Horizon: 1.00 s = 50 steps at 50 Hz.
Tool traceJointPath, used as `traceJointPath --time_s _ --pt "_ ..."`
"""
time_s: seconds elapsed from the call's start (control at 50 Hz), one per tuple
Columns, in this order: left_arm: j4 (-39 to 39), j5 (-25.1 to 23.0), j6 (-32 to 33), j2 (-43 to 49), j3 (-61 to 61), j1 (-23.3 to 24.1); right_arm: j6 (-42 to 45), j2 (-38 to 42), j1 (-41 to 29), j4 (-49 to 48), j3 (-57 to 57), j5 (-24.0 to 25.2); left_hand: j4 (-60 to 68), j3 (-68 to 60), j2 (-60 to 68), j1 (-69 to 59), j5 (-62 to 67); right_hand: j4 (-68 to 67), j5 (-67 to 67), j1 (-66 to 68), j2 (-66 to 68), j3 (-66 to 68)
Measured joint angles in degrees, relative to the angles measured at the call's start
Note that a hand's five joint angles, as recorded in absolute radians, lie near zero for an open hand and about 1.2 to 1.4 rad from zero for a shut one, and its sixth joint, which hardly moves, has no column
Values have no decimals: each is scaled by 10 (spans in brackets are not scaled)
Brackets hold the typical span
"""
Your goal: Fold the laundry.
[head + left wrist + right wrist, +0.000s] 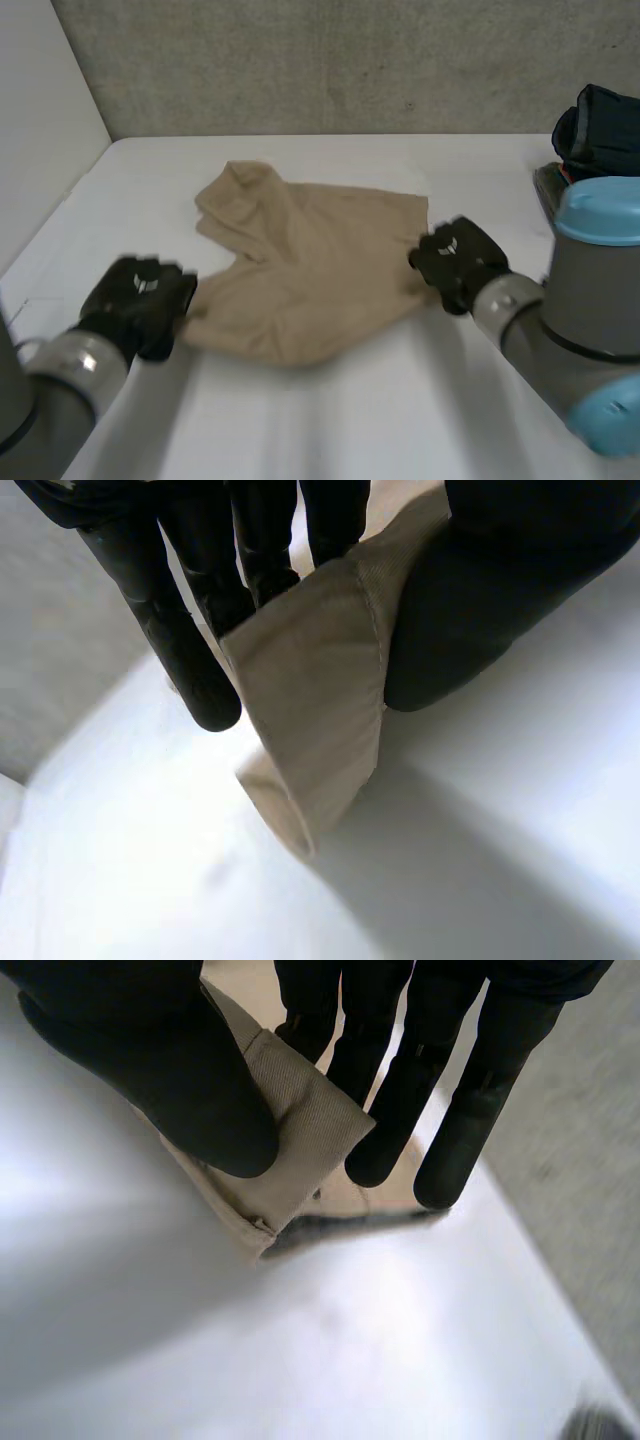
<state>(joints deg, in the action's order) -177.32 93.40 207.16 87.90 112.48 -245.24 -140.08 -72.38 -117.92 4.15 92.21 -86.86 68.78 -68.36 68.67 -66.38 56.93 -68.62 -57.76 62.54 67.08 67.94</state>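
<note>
A tan garment (305, 270) lies rumpled across the middle of the white table (330, 420). My left hand (140, 300) grips its near left corner: in the left wrist view the tan cloth (310, 690) is pinched between the thumb (480, 610) and the fingers (190, 650). My right hand (458, 262) holds the right edge: in the right wrist view a folded corner of the cloth (300, 1130) is clamped between the thumb (170, 1080) and the fingers (400, 1110).
A dark bundle of cloth (600, 130) sits at the table's far right corner. A grey wall (330, 60) runs behind the table, and a white side panel (40, 120) stands along the left.
</note>
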Motion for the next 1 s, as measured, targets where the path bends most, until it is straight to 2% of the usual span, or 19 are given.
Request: traceJointPath --time_s 0.1,0.18,0.22,0.26,0.28,0.3,0.32,0.36,0.48,0.6,0.7,0.88,0.94,0.96,0.98,1.0 --pt "88 -4 71 -42 55 13 30 -54 0 111 51 -39 0 0 0 0 0 0 0 0 0 0" --pt "121 -12 105 -48 74 40 54 -75 1 151 81 -48 -31 31 -30 24 -28 0 0 0 0 0" --pt "116 -16 113 -45 74 49 61 -80 1 148 94 -44 -339 332 -337 361 -328 0 0 0 0 0" --pt "112 -17 115 -43 73 51 62 -81 1 144 97 -43 -379 371 -376 399 -367 0 0 0 0 0" --pt "98 -18 116 -38 68 52 64 -80 1 130 104 -39 -474 462 -469 466 -457 0 0 0 0 0" --pt "90 -19 116 -36 64 50 63 -77 1 123 106 -38 -474 462 -469 466 -457 0 0 0 0 0" --pt "73 -20 116 -33 55 43 62 -70 1 104 110 -37 -545 535 -540 524 -529 0 0 0 0 0" --pt "66 -21 115 -32 52 40 61 -67 1 99 111 -36 -545 535 -540 524 -529 0 0 0 0 0" --pt "-25 -47 99 -15 -4 -11 49 -28 1 31 116 -36 -556 546 -553 529 -537 0 -6 0 0 0" --pt "-89 -110 80 41 -53 -47 32 -23 0 13 116 -37 -519 518 -519 494 -499 0 -7 0 0 0" --pt "-116 -174 67 136 -122 -74 18 -23 -2 -1 117 -37 -477 474 -477 453 -457 0 -7 0 0 0" --pt "-109 -201 63 311 -254 -92 16 -17 -3 -21 122 -37 -405 403 -407 382 -386 0 -8 0 0 0" --pt "-100 -200 64 360 -288 -96 16 -14 -2 -29 123 -38 -372 365 -369 344 -354 0 -8 0 0 0" --pt "-95 -199 64 386 -307 -97 16 -13 -1 -33 123 -38 -241 238 -234 194 -224 0 -9 0 0 0" --pt "-94 -199 64 390 -310 -97 16 -12 -1 -34 123 -38 -241 238 -234 194 -224 0 -9 0 0 0" --pt "-92 -198 64 404 -321 -98 16 -12 -1 -36 123 -38 -190 187 -188 144 -173 0 -9 0 0 0"
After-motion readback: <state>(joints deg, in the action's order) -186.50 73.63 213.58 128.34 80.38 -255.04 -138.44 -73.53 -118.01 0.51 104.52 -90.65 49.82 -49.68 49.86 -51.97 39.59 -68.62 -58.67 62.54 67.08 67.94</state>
